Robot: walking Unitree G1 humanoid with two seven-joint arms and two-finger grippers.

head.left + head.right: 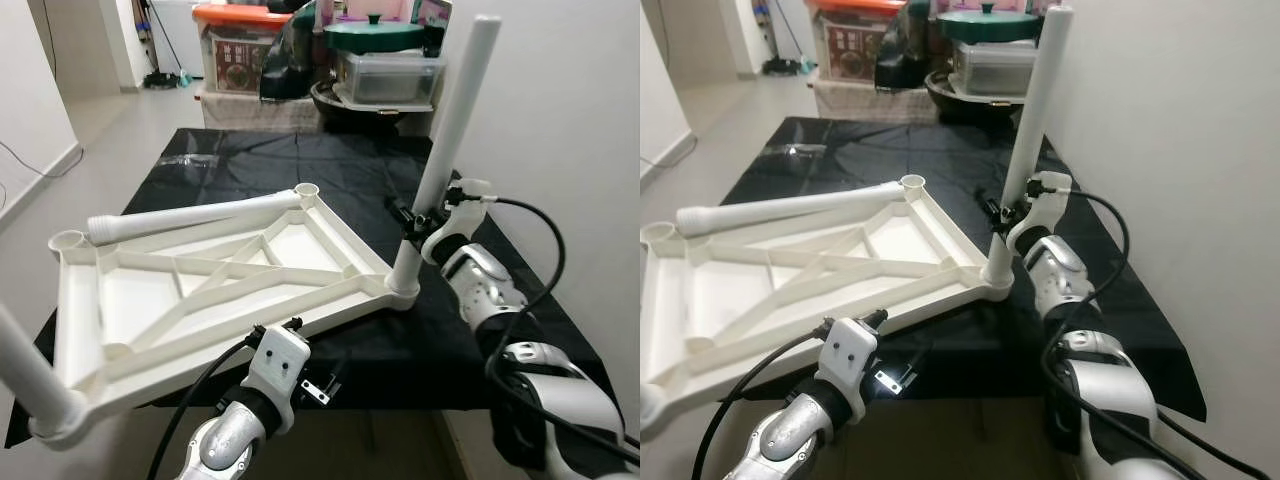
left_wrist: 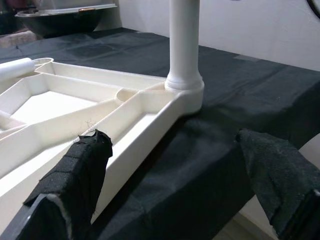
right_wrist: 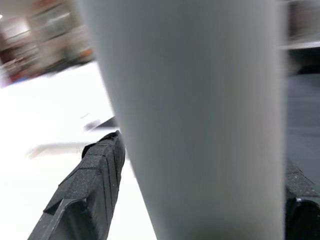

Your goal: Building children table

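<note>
The white table frame lies upside down on the black-covered tabletop, with one white leg standing upright in its near right corner socket. The right end effector is clenched around that leg low down. The left end effector, fingers spread, hovers at the frame's near edge, gripping nothing.

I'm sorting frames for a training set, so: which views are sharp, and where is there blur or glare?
Left and right eye views: sharp, evenly lit, a glint on the black cloth far left. Left wrist view: table frame and upright leg sharp, nearby fingertips a little soft. Right wrist view: the gripped leg is a close, blurred grey mass; background washed out and blurry.
</note>
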